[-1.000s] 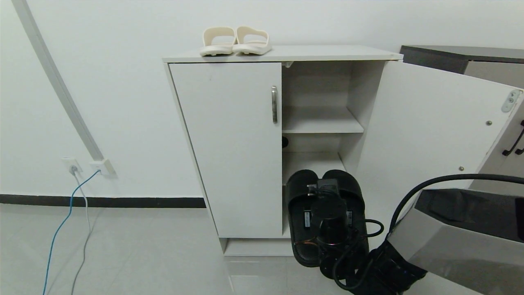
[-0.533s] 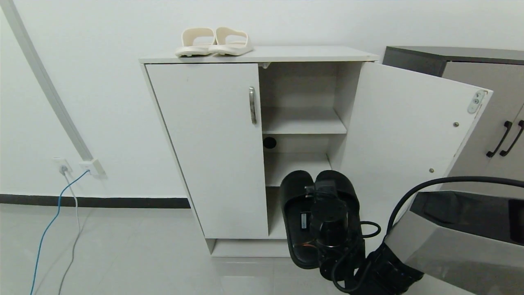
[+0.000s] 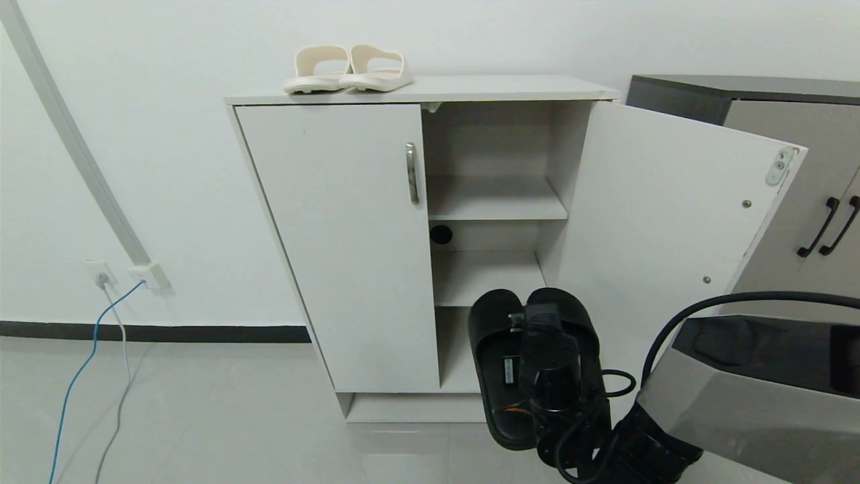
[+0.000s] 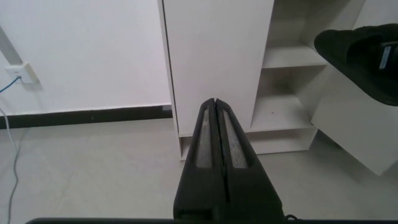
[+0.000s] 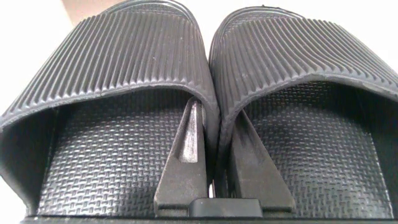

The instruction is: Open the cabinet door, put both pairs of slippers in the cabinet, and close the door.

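Observation:
The white cabinet (image 3: 336, 242) has its right door (image 3: 665, 222) swung open and its left door shut. A pair of black slippers (image 3: 497, 363) hangs in the air in front of the open lower shelves, pinched together by my right gripper (image 3: 537, 323). In the right wrist view its fingers (image 5: 186, 155) go into the slippers (image 5: 124, 81), clamping the two inner walls. A cream pair of slippers (image 3: 346, 68) rests on the cabinet top at its left. My left gripper (image 4: 214, 102) is shut on nothing, held low over the floor and pointing at the cabinet (image 4: 217, 62).
A grey cabinet with black handles (image 3: 823, 225) stands right of the open door. Wall sockets with a blue and a white cable (image 3: 101, 316) are on the left. The floor before the cabinet is bare tile.
The camera shifted, moving the cabinet left in the picture, mostly in the first half second. The right gripper with the black slippers has dropped slightly in front of the lower shelves.

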Controlling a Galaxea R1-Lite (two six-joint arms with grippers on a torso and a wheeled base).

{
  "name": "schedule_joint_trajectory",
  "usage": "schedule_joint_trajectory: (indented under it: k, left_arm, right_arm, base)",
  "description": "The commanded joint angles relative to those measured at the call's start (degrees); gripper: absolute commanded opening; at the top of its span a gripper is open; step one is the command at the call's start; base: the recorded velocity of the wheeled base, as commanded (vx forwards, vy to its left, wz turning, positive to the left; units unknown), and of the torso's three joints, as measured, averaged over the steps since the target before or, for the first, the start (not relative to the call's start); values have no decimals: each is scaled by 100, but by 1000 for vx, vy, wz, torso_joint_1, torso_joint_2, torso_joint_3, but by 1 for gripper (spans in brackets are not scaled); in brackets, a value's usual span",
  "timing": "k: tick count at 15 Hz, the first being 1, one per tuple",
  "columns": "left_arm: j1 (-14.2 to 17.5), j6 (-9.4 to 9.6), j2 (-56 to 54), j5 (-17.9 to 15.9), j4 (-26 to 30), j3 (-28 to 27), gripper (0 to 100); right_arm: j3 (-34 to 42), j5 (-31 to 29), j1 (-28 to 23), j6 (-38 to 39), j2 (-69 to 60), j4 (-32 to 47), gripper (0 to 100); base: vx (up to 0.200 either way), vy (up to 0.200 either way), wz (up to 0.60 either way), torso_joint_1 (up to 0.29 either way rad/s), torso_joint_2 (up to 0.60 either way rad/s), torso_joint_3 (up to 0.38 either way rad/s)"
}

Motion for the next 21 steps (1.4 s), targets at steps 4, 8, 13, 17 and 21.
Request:
schedule_joint_trajectory:
  k: [4, 8, 13, 17, 21]
  left_arm:
    - [0, -7, 11, -6, -1, -1, 0]
    - [0, -7, 11, 2, -1, -1, 0]
    - [0, -42, 11, 2, -1, -1, 0]
    - [0, -42, 11, 2, -1, -1, 0]
    - [0, -42, 11, 2, -1, -1, 0]
  right_arm:
    - [137, -13, -143, -30, -24, 5, 0]
    - [190, -13, -310, -109, -15, 5, 0]
    - [225, -13, -371, -109, -15, 5, 0]
    - [225, -13, -486, -126, -15, 5, 0]
    - [216, -13, -565, -162, -15, 32, 0]
  base:
    - [0, 0, 0, 0, 0, 0]
    - [0, 0, 0, 0, 0, 0]
    - [0, 0, 0, 0, 0, 0]
    - [0, 0, 0, 0, 0, 0]
    - [0, 0, 0, 0, 0, 0]
